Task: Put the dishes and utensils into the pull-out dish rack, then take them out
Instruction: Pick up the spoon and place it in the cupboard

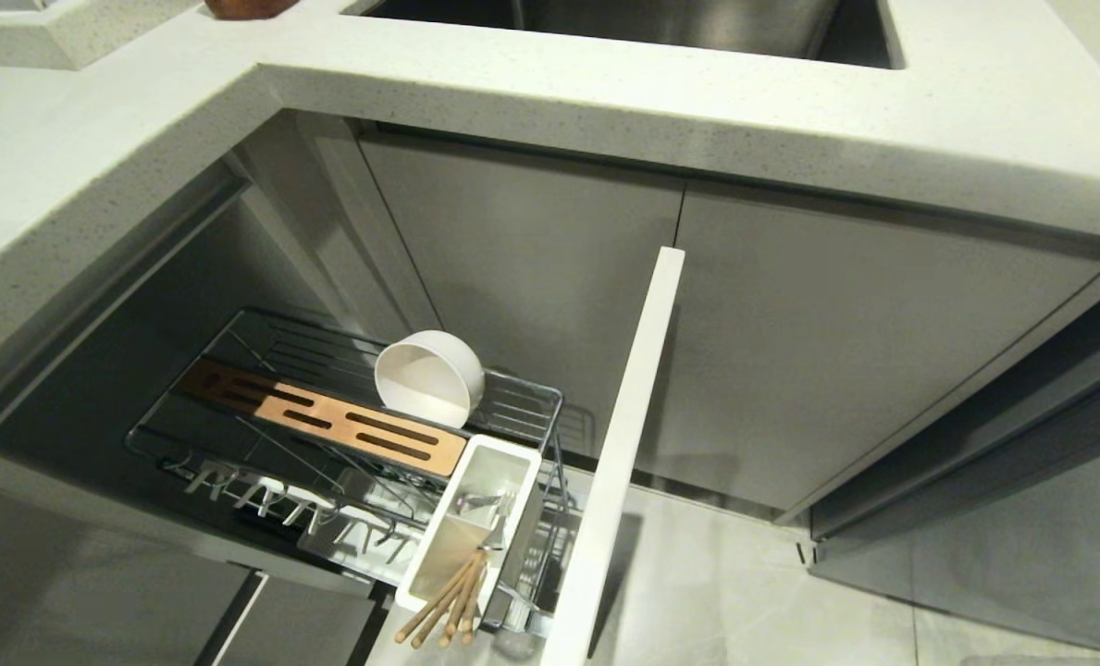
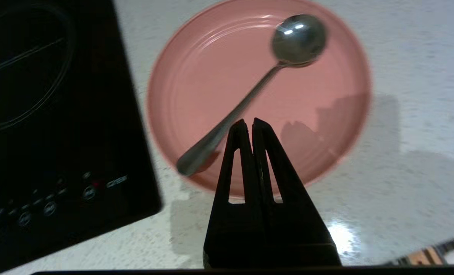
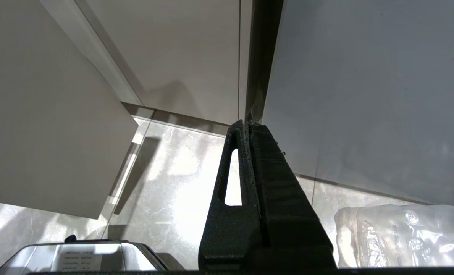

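Left end effector [image 2: 249, 123] poised above the speckled white desk [image 2: 402, 68], fingers pressed together and holding nothing, just over the near rim of the wide flat pink plate [image 2: 211, 76], on which lies the shiny metal spoon [image 2: 249, 95] with its slim handle reaching past the rim toward the black induction hob [image 2: 51, 114]. Under the desk edge, chrome wire pull-out dish rack [image 1: 512, 398] drawn out, round cream-white bowl [image 1: 429, 377] tipped on its side behind the slotted wooden strip [image 1: 318, 416], thin light-wood chopsticks [image 1: 448, 597] standing in the white rectangular caddy [image 1: 522, 481]. Right end effector [image 3: 248, 124] also closed and empty, parked low beside pale grey cabinet doors [image 3: 364, 76] over the marbled floor [image 3: 173, 172].
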Controlling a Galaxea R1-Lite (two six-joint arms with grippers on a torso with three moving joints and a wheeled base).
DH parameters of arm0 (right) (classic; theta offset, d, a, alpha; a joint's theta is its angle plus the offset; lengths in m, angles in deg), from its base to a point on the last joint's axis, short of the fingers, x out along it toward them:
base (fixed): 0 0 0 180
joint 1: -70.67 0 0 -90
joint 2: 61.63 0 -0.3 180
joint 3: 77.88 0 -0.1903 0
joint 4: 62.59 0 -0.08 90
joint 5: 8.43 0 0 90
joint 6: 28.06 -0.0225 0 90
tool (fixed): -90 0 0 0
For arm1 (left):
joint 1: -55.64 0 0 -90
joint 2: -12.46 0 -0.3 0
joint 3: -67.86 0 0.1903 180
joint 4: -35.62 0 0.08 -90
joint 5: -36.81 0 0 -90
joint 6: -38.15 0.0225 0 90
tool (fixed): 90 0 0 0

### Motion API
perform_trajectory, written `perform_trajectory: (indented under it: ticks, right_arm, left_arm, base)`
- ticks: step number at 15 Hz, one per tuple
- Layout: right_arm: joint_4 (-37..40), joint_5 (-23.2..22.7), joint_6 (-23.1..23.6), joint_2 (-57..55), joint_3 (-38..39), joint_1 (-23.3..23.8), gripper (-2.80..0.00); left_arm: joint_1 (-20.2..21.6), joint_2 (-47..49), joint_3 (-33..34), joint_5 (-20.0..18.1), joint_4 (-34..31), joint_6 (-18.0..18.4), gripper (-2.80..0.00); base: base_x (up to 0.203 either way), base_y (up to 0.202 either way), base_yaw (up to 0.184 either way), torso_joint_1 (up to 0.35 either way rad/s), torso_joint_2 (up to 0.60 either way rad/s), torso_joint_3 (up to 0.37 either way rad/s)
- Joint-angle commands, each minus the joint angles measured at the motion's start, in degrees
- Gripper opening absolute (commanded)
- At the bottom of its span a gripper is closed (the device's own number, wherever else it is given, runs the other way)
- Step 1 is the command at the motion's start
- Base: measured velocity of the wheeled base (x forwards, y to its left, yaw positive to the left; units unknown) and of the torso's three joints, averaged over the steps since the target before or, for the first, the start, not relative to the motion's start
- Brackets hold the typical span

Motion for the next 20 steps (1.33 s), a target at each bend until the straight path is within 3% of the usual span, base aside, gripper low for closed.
perform_trajectory:
  ticks: [1,3,6,7,10,14,17,20]
  right_arm:
    - [0.0,0.0,0.0,0.0,0.2,0.0,-2.80]
    - [0.0,0.0,-0.1,0.0,0.1,-0.1,-2.80]
    - [0.0,0.0,0.0,0.0,0.2,-0.1,-2.80]
    - [0.0,0.0,0.0,-0.1,0.2,0.0,-2.80]
    - [0.0,0.0,0.0,0.0,0.1,0.0,-2.80]
    - [0.0,0.0,0.0,0.0,0.2,0.0,-2.80]
    - [0.0,0.0,0.0,0.0,0.1,-0.1,-2.80]
    - [0.0,0.0,0.0,0.0,0.2,0.0,-2.80]
  left_arm:
    - [3.2,-0.3,2.1,0.0,-0.2,-0.1,-2.80]
    - [5.2,0.1,3.5,-1.1,-0.2,-0.2,-2.80]
    - [13.6,2.0,3.1,-10.9,-0.3,0.0,-2.80]
    - [15.8,3.0,2.5,-15.2,-0.3,0.1,-2.80]
    - [20.4,5.3,2.1,-23.2,-0.3,0.1,-2.80]
    - [23.8,8.8,0.5,-28.6,-0.5,0.1,-2.80]
    - [26.9,11.2,0.1,-36.8,-1.0,0.0,-2.80]
    - [29.3,12.9,-2.0,-42.7,-4.5,0.1,-2.80]
  base:
    - [0.000,0.000,0.000,0.000,0.00,0.000]
    - [0.000,0.000,0.000,0.000,0.00,0.000]
    - [0.000,0.000,0.000,0.000,0.00,0.000]
    - [0.000,0.000,0.000,0.000,0.00,0.000]
    - [0.000,0.000,0.000,0.000,0.00,0.000]
    - [0.000,0.000,0.000,0.000,0.00,0.000]
    - [0.000,0.000,0.000,0.000,0.00,0.000]
    - [0.000,0.000,0.000,0.000,0.00,0.000]
